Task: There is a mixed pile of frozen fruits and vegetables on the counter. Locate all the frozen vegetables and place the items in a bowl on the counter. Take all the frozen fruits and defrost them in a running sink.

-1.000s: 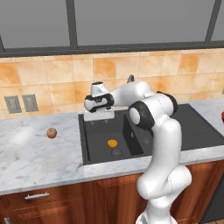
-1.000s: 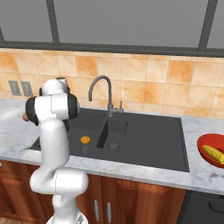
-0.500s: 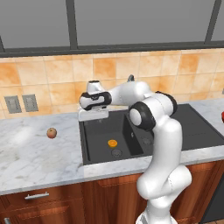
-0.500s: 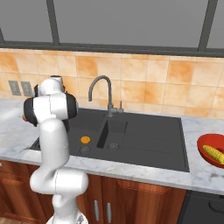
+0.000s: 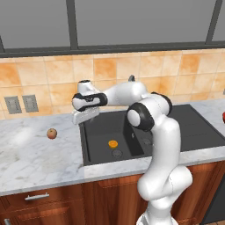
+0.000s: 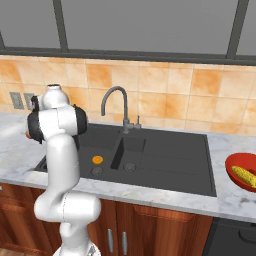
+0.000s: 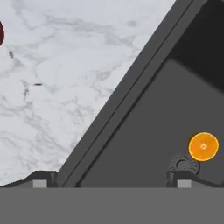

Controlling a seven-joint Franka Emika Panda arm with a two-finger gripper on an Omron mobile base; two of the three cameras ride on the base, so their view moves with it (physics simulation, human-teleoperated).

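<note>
With the bright orange citrus half (image 5: 113,143) lying in the black double-basin sink (image 5: 176,132) and the yellow corn cob (image 6: 244,175) in the red bowl (image 6: 231,171), the small reddish-tan apple-like fruit (image 5: 52,133) sits on the white-grey marble bench (image 5: 39,154) left of the sink, the empty tool (image 5: 85,117) hanging over the sink's left rim, jaws apart.

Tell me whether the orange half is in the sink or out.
In. The orange half lies on the floor of the sink's larger basin, beside the drain.

1 orange half (image 5: 113,143), 1 reddish-tan apple (image 5: 52,133), 1 corn cob (image 6: 244,175), 1 red bowl (image 6: 231,168), 1 faucet (image 6: 116,102).
</note>
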